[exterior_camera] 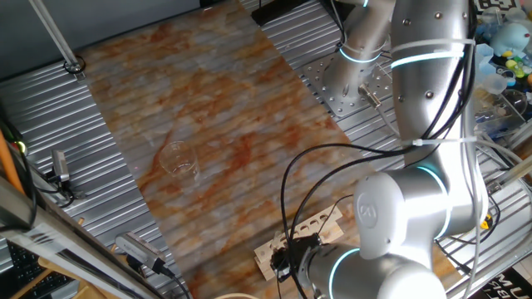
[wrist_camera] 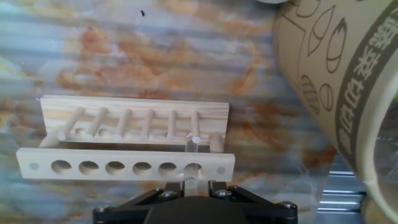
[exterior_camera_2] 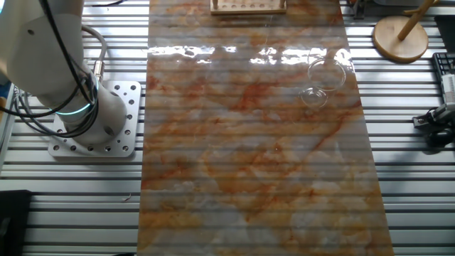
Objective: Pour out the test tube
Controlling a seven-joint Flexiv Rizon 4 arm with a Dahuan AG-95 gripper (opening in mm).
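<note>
Hand view: gripper sits low at frame bottom, right over the wooden rack. Rack has a front rail with a row of holes and a back row of pegs. The test tube stands in the hole at the right end, clear glass, rim visible above the rail. Only the black finger bases show, set close together with the tube's upper part running down between them. Can't tell if the fingers actually clamp the glass or just flank it. Large paper cup with printed markings fills the right side, lying beside the rack's right end.

One fixed view: arm bent down over the rack at the near edge of the marbled mat. Gripper visible at the end of the wrist. Beaker stands near the mat's left edge, well apart from the rack.

The other fixed view: rack at the far top edge, mostly cropped. Beaker upright near the mat's right side. Robot base on the left. Tube too small to make out here.
</note>
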